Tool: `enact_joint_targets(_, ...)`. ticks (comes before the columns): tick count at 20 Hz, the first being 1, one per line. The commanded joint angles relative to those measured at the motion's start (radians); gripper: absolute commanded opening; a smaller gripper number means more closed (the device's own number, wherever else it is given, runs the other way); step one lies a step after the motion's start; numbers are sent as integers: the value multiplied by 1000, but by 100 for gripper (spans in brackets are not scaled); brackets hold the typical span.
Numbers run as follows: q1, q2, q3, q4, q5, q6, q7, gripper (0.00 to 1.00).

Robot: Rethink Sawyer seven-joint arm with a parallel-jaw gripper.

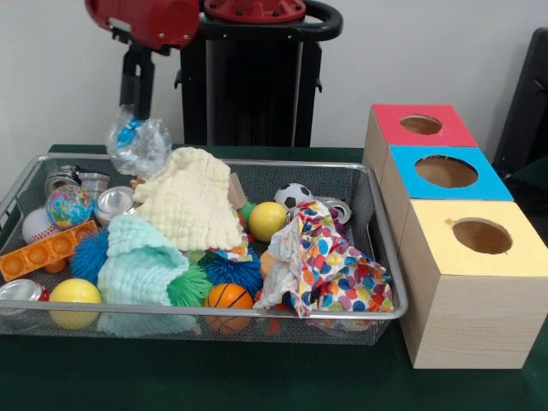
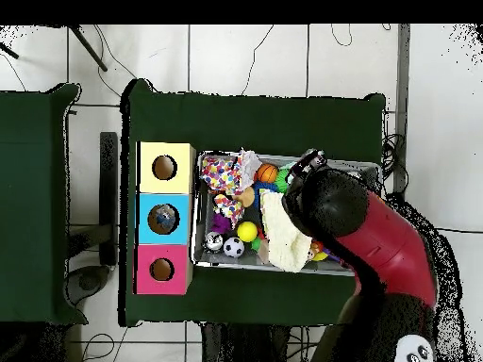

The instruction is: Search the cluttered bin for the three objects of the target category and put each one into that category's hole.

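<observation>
My gripper [image 1: 135, 110] hangs over the left part of the wire mesh bin [image 1: 257, 315], shut on a crumpled clear plastic bag [image 1: 139, 145] with something blue inside. The bag dangles well above the bin's contents. To the right stand three wooden boxes with round holes: a red-topped one [image 1: 420, 124] farthest, a blue-topped one [image 1: 446, 171] in the middle and a yellow-topped one [image 1: 482, 235] nearest. In the overhead view the red arm [image 2: 363, 226] covers the gripper and the bin's right half; the boxes [image 2: 163, 218] line the bin's left side.
The bin holds a cream cloth [image 1: 190, 201], a mint cloth [image 1: 137, 261], a spotted cloth [image 1: 330, 265], a yellow ball [image 1: 266, 220], a soccer ball [image 1: 293, 195], a basketball [image 1: 228, 297], a globe ball [image 1: 68, 205], metal tins [image 1: 113, 204], an orange tray [image 1: 47, 248] and spiky balls [image 1: 231, 272].
</observation>
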Motion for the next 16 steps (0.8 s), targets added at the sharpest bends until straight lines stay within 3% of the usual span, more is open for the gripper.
enact_joint_targets(1, 16, -33, 98, 145, -131, 100, -43, 0)
enact_joint_targets(7, 27, -56, 167, 212, -198, 83, -102, 0)
enact_joint_targets(16, 80, -73, 230, 288, -245, 34, -19, 0)
